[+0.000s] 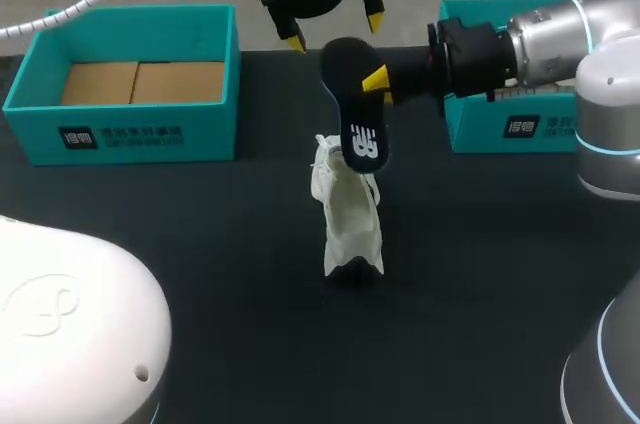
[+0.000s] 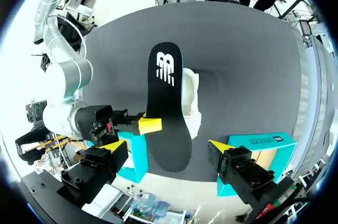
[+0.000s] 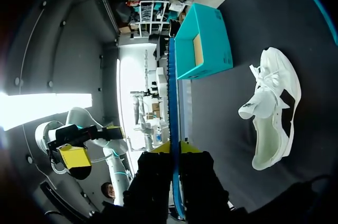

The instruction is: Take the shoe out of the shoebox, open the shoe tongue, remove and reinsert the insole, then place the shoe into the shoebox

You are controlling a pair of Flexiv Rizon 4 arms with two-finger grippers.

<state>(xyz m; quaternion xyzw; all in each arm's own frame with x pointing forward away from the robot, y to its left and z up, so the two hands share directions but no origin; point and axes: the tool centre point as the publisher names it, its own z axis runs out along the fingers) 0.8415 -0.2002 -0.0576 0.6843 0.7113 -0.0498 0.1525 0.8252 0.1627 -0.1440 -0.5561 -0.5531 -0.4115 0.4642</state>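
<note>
The white shoe (image 1: 350, 212) (image 2: 191, 97) (image 3: 274, 105) sits on the dark tabletop (image 1: 200, 244), outside any box. In the right wrist view its mouth gapes and the tongue is folded out over the laces.

Above the shoe hangs the black insole (image 1: 358, 109) (image 2: 168, 108), lifted clear of the tabletop. Its end with the white logo points down toward the shoe's top; whether that end touches the shoe cannot be told. The right arm's fingers (image 1: 373, 80) (image 3: 158, 174) come in from the shoe's right and are clamped on the insole's other, broader end, one on each face. In the right wrist view the insole shows only as a thin blue edge between them.

The left arm's fingers (image 1: 297, 42) (image 2: 113, 146) hover behind the shoe and above the insole's gripped end. They stand wide apart and hold nothing. From the left wrist view the insole's broad end lies between them without meeting either yellow tip.

The teal shoebox (image 1: 120, 134) (image 3: 206, 39) stands open to the back left of the shoe, well apart from it, with a brown cardboard floor showing inside. A second teal box (image 1: 505, 129) (image 2: 259, 140) stands to the back right of the shoe, partly hidden behind the right arm.
</note>
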